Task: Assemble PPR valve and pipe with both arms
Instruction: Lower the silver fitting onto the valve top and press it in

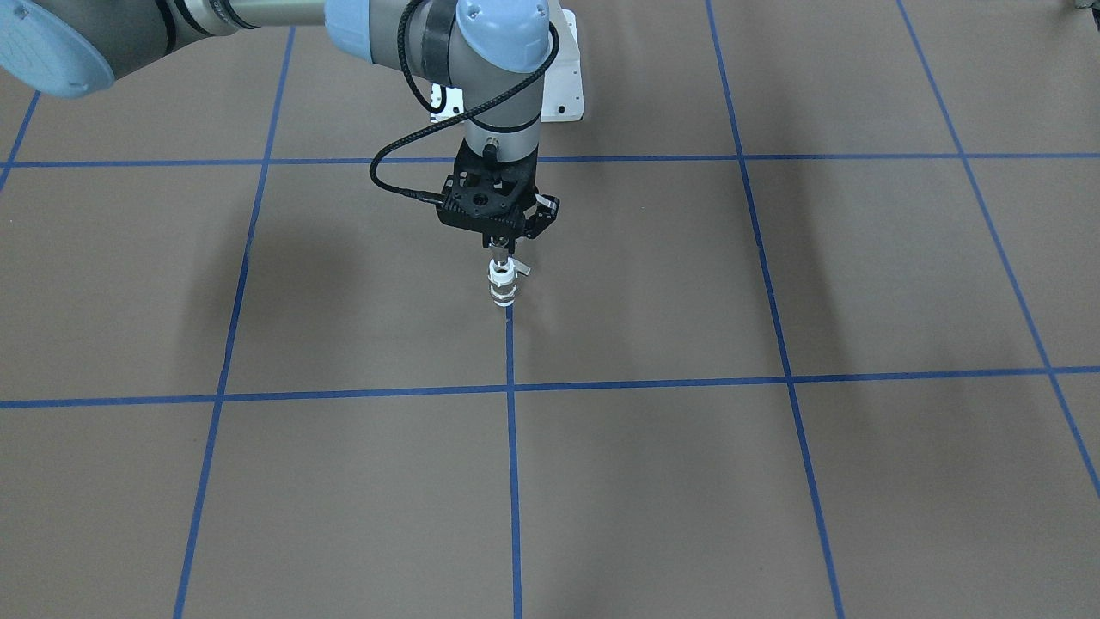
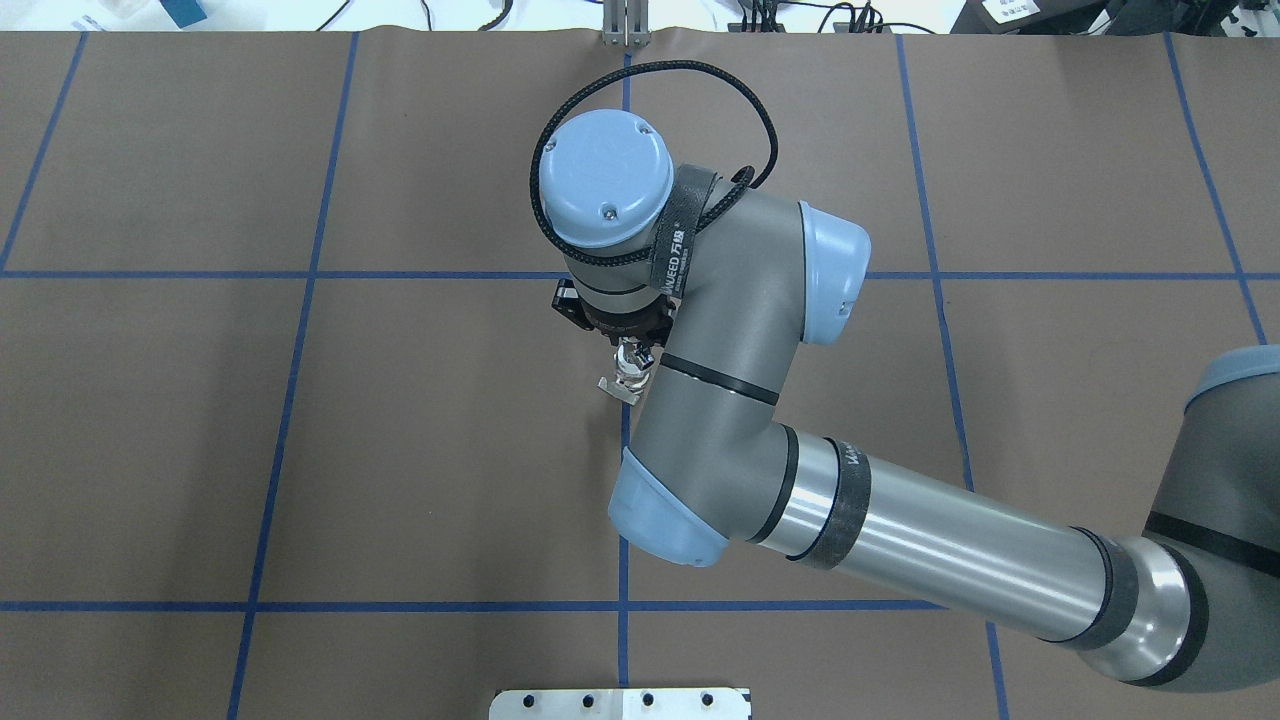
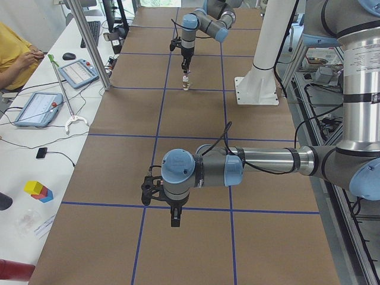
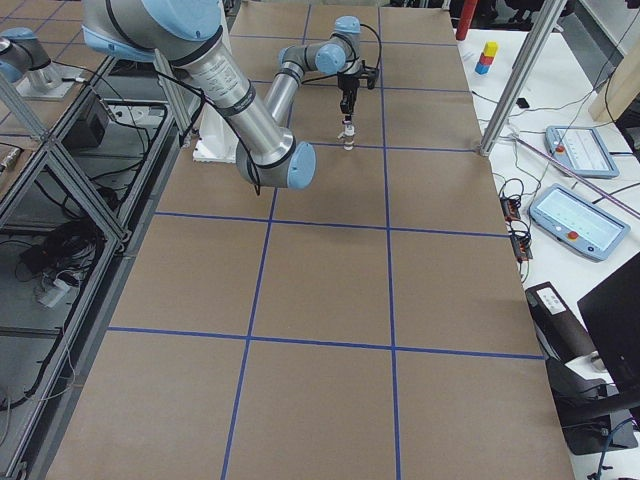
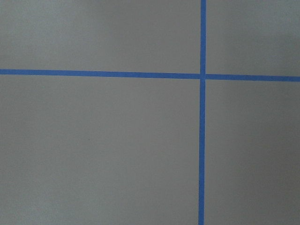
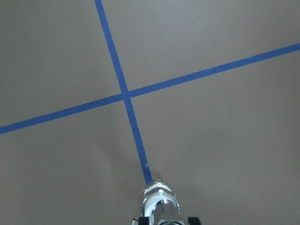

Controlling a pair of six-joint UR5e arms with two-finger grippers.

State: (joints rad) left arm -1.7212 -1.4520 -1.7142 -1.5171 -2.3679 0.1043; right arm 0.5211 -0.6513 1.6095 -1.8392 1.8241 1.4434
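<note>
On the robot's left, the grey and silver left arm (image 3: 261, 160) with light-blue joint caps holds its black tool (image 3: 174, 221) pointing down over the brown paper-covered counter (image 2: 150, 400). We cannot tell whether this tool is released or clenched. Its wrist view shows only bare paper and blue tape grid lines (image 1: 511, 447).

At the centre, above a tape line, we find the small white plastic PPR valve (image 1: 503, 285) with metallic bands round its middle. It is upright with its long axis vertical and its hollow end up. Its tiny side lever (image 1: 522, 269) sticks out toward the robot's left. We cannot tell whether its base rests on the counter or hangs above it.

The tiny shiny chrome pipe (image 1: 499, 256) sits directly on top of the valve. It is also vertical and appears to be entering the valve's top.

From the right, the matching right arm (image 2: 930, 540) reaches in. Its black cabled tool (image 1: 501, 249) points straight down and is clenched, apparently on the pipe.

We judge both parts to be light and rigid. The chrome is slick, so it is best pinched across its knobbly head. The valve is narrow and could tip easily. It is best gripped on the white body below the bands, clear of the lever.
</note>
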